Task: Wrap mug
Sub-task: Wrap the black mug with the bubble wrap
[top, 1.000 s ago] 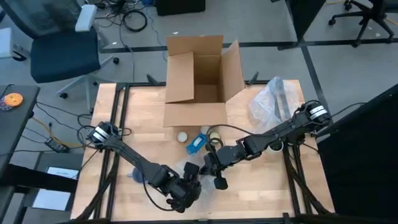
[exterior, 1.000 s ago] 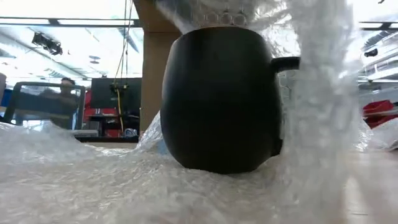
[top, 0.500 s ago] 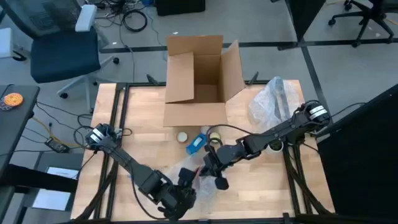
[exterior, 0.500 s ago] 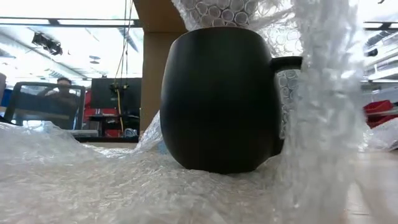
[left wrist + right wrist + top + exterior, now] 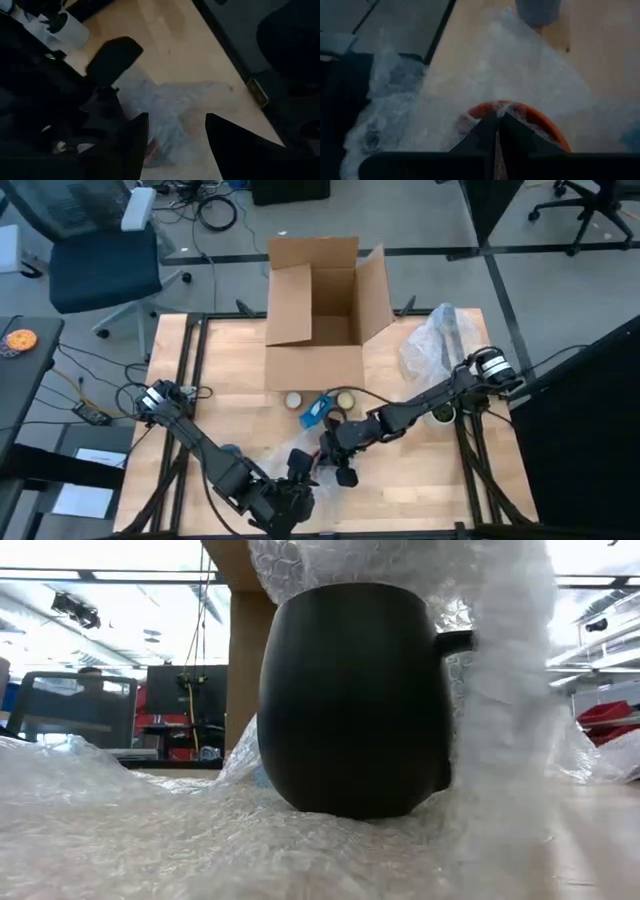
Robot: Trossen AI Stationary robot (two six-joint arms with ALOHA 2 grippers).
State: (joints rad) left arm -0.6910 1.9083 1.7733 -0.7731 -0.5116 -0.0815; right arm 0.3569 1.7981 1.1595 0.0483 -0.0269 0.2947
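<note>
A black mug [image 5: 350, 700] stands upright on a sheet of bubble wrap [image 5: 150, 830]. The wrap also rises past its handle side and lies over its top. In the right wrist view the mug's orange inner rim [image 5: 540, 120] shows through the wrap. My right gripper [image 5: 335, 452] hovers over the mug, shut on the wrap [image 5: 470, 75]. My left gripper [image 5: 293, 488] is near the table's front edge, just beside the mug. It is open [image 5: 175, 145], with flat wrap [image 5: 170, 112] ahead of its fingers. In the high view the mug is hidden under the wrap and the gripper. My right gripper pinches a bunch of the bubble wrap [image 5: 496, 111] between its two shut fingers, just over the mug's orange rim. The fingers come from above, slanting in from the table's right. The held wrap is draped over the mug's mouth; the number of layers does not show.
An open cardboard box [image 5: 320, 310] stands at the far middle, and a clear plastic bag [image 5: 440, 340] lies at the far right. Two tape rolls [image 5: 293, 400] and a blue object [image 5: 317, 412] lie before the box. A person [image 5: 90, 690] sits beyond the table.
My left gripper has drawn back from the mug toward the table's near edge. My right gripper has shifted slightly toward the table's left with the wrap, and the raised wrap beside the handle has swayed with it. The mug has stayed in place.
</note>
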